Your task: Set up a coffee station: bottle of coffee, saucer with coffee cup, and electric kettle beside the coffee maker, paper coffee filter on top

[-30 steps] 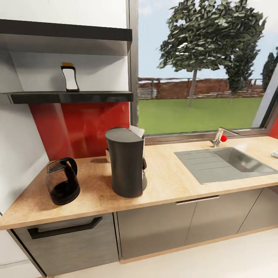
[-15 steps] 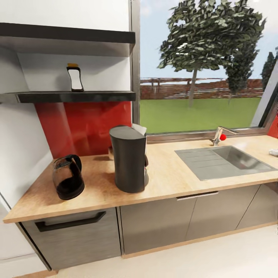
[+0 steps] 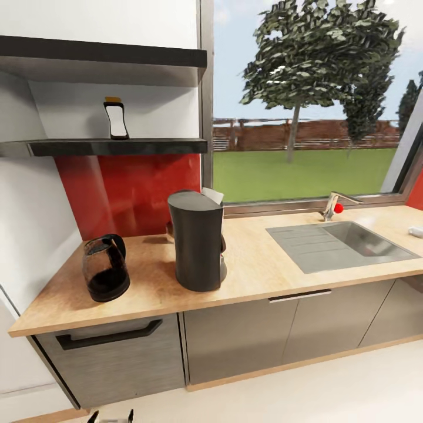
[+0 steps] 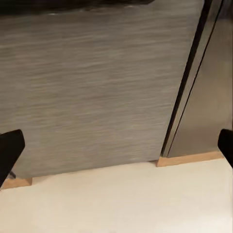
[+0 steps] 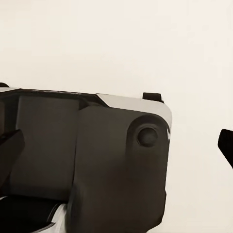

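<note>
Your left gripper [image 4: 116, 145] is spread wide, fingertips [image 4: 9, 150] at opposite edges of the wrist view, nothing between them. It faces a grey cabinet front [image 4: 87, 82] low down, just above the pale floor [image 4: 121, 204]. In the head view its tips [image 3: 110, 417] poke up at the bottom edge.

Your right gripper [image 5: 116, 145] is also wide apart and empty, pointing down at the floor [image 5: 121, 43] over a dark part of the robot body [image 5: 97, 165].

On the countertop [image 3: 264, 264]: kettle [image 3: 106, 267] stands upright near the left end, well apart from both grippers. The tall dark grey coffee maker [image 3: 197, 241] stands to its right, a gap between them, with a white paper bit [image 3: 212, 195] showing at its top rear. Something small sits behind its base, too hidden to tell.

Bottle [image 3: 116, 119] stands upright on the black shelf [image 3: 111, 147], above the red backsplash [image 3: 135, 188] and left of the window [image 3: 311, 100].

Sink [image 3: 346, 244] and faucet [image 3: 333, 205] sit at the right part of the counter. A small white object [image 3: 416, 231] lies at the far right edge, cut off, can't tell what.
</note>
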Motion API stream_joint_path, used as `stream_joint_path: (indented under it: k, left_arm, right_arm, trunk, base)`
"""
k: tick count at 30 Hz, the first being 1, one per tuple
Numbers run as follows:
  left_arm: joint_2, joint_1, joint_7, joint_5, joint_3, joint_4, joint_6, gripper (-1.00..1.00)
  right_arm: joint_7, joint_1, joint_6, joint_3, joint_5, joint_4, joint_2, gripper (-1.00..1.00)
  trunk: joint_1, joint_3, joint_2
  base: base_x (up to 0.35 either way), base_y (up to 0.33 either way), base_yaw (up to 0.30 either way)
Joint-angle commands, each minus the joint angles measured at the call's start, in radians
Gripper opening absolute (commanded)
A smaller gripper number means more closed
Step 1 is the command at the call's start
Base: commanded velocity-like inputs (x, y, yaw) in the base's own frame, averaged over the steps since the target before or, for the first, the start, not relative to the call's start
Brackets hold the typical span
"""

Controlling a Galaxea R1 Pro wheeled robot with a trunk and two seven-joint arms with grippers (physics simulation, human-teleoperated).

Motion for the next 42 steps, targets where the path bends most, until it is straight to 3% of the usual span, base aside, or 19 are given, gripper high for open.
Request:
stream_joint_path:
  k: [1,4,7,11,12,17,19,23,27,28,30,31,36,39,42]
  left_arm:
    - [0.002,0.004,0.004,0.011,-0.018,-0.092,-0.022,1.0]
    - [-0.009,0.008,-0.068,0.013,-0.026,-0.311,-0.018,1.0]
    - [-0.011,0.009,-0.097,0.013,-0.026,-0.394,-0.008,1.0]
    - [-0.011,0.009,-0.117,0.015,-0.045,-0.527,0.063,1.0]
    - [-0.01,0.01,-0.12,0.015,-0.07,-0.621,0.14,1.0]
    - [-0.014,-0.005,-0.122,0.021,-0.127,-0.821,0.333,1.0]
    - [-0.017,-0.017,-0.121,0.023,-0.132,-0.851,0.361,1.0]
    - [-0.037,-0.1,-0.119,0.027,-0.136,-0.907,0.451,1.0]
    - [-0.05,-0.252,-0.116,0.03,-0.133,-0.917,0.608,1.0]
    - [-0.052,-0.316,-0.116,0.032,-0.131,-0.918,0.657,1.0]
    - [-0.053,-0.367,-0.115,0.042,-0.13,-0.919,0.68,1.0]
    - [-0.053,-0.396,-0.114,0.063,-0.13,-0.919,0.689,1.0]
    - [-0.045,-0.449,-0.113,0.133,-0.126,-0.92,0.702,1.0]
    - [-0.041,-0.512,-0.114,0.141,-0.111,-0.92,0.731,1.0]
    - [-0.043,-0.602,-0.119,0.142,-0.105,-0.92,0.815,1.0]
  right_arm:
    - [0.003,-0.001,-0.003,-0.009,0.009,0.0,0.0,1.0]
    - [0.003,0.0,-0.014,-0.007,0.01,0.0,0.0,1.0]
    - [0.003,-0.001,-0.016,-0.007,0.011,0.0,0.0,1.0]
    - [0.003,0.0,-0.016,-0.007,0.011,0.0,0.0,1.0]
    - [0.003,-0.001,-0.016,-0.008,0.011,0.0,0.0,1.0]
    - [0.003,-0.001,-0.016,-0.007,0.011,0.0,0.0,1.0]
    - [0.003,-0.001,-0.016,-0.007,0.011,0.0,0.0,1.0]
    - [0.003,-0.001,-0.016,-0.007,0.011,0.0,0.0,1.0]
    - [0.003,-0.001,-0.016,-0.007,0.01,0.0,0.002,1.0]
    - [0.003,0.0,-0.016,-0.007,0.01,0.0,0.002,1.0]
    - [0.003,-0.001,-0.016,-0.007,0.01,0.0,0.002,1.0]
    - [0.003,-0.001,-0.016,-0.007,0.01,0.0,0.002,1.0]
    - [0.003,-0.001,-0.017,-0.007,0.011,0.0,0.001,1.0]
    - [0.003,-0.001,-0.018,-0.008,0.011,0.0,0.001,1.0]
    - [0.003,-0.001,-0.018,-0.008,0.011,-0.001,0.001,1.0]
  trunk:
    - [0.001,-0.002,-0.002]
    - [0.001,-0.002,-0.002]
    - [0.001,-0.002,-0.002]
    - [0.001,-0.002,-0.002]
    - [0.001,-0.002,-0.002]
    - [0.001,-0.002,-0.002]
    - [0.001,-0.002,-0.002]
    - [0.001,-0.002,-0.002]
    - [0.001,-0.002,-0.002]
    - [0.001,-0.002,-0.002]
    - [0.001,-0.002,-0.002]
    - [0.001,-0.002,-0.002]
    - [0.001,-0.002,-0.002]
    - [0.001,-0.002,-0.002]
    - [0.001,-0.002,-0.002]
  base:
    - [0.0,0.0,0.0]
    - [0.0,0.0,0.0]
    - [0.0,0.0,0.0]
    - [0.0,0.0,0.0]
    - [0.0,0.0,0.0]
    - [0.0,0.0,0.0]
    - [0.0,0.0,0.0]
    - [0.0,0.0,0.0]
    - [0.0,0.0,0.0]
    - [0.0,0.0,0.0]
    - [0.0,0.0,0.0]
    - [0.0,0.0,0.0]
    - [0.0,0.0,0.0]
    - [0.0,0.0,0.0]
    - [0.0,0.0,0.0]
